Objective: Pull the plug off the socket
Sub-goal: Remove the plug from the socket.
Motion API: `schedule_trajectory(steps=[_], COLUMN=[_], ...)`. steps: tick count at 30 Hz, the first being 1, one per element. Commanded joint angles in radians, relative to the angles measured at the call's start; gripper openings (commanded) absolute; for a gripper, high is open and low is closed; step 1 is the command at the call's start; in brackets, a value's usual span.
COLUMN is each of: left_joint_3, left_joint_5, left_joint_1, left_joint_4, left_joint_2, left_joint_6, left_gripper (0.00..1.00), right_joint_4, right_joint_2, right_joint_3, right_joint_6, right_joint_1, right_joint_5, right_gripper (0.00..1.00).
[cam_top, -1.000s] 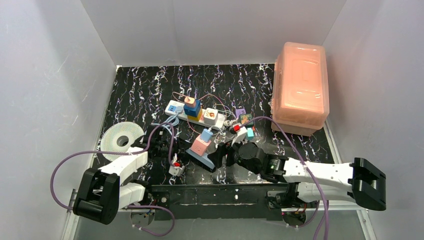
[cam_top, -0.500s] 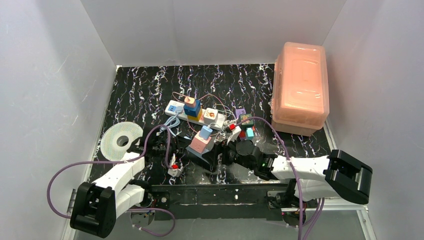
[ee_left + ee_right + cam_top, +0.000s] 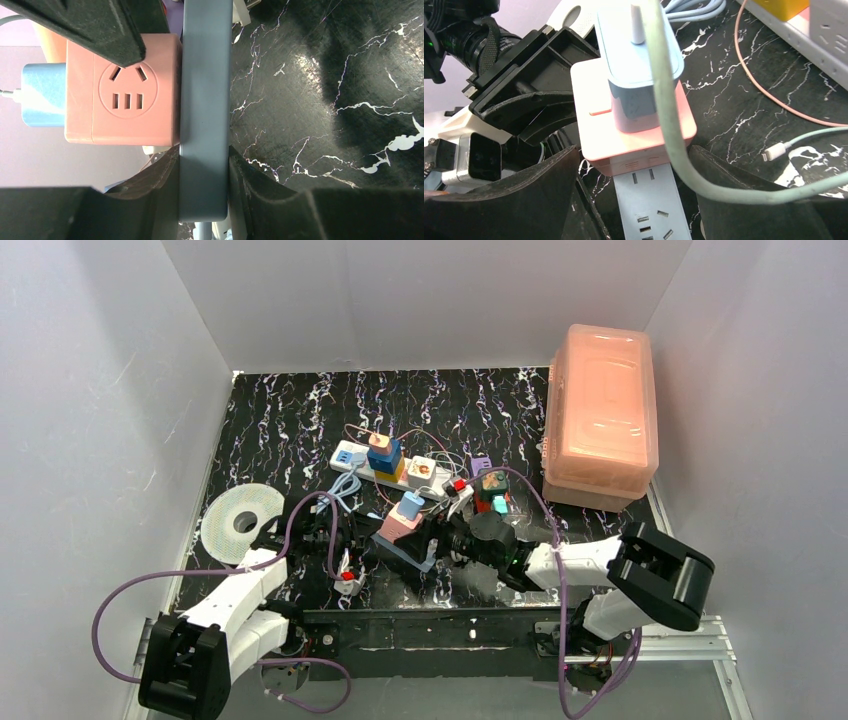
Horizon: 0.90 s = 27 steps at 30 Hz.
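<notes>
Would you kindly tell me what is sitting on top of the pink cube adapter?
A light-blue charger plug stands on the pink cube adapter, with a pale green cable draped across both. The charger hides its own prongs and the outlet beneath.

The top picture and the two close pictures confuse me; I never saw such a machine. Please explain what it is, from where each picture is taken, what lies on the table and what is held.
The machine is two robot arms, each ending in a two-finger gripper. The wide picture comes from a fixed camera above; the close ones come from cameras on each wrist. On the black table lie a long white power strip, a white disc and a pink box. The left gripper is clamped on a slim blue strip. The right gripper stands open around the pink cube adapter seated on it, a blue plug on top.
</notes>
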Motion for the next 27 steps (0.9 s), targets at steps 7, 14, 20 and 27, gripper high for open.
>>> schedule_trajectory(steps=[7, 14, 20, 27], left_joint_3=[0.021, 0.019, 0.018, 0.050], left_joint_5=[0.131, 0.123, 0.074, -0.023], left_joint_1=[0.005, 0.005, 0.005, 0.005], left_joint_4=[-0.023, -0.021, -0.010, -0.158], left_joint_2=[-0.028, -0.043, -0.057, -0.141], left_joint_6=[0.276, 0.261, 0.165, 0.025], left_gripper=[0.00, 0.00, 0.13, 0.94], right_joint_4=[0.246, 0.277, 0.274, 0.239], right_joint_2=[0.107, 0.159, 0.134, 0.079], right_joint_3=[0.090, 0.129, 0.103, 0.076], right_joint_6=[-0.026, -0.037, -0.043, -0.058], right_joint_1=[0.000, 0.001, 0.000, 0.000], right_joint_5=[-0.040, -0.064, -0.165, -0.164], right_gripper=[0.88, 0.73, 0.28, 0.05])
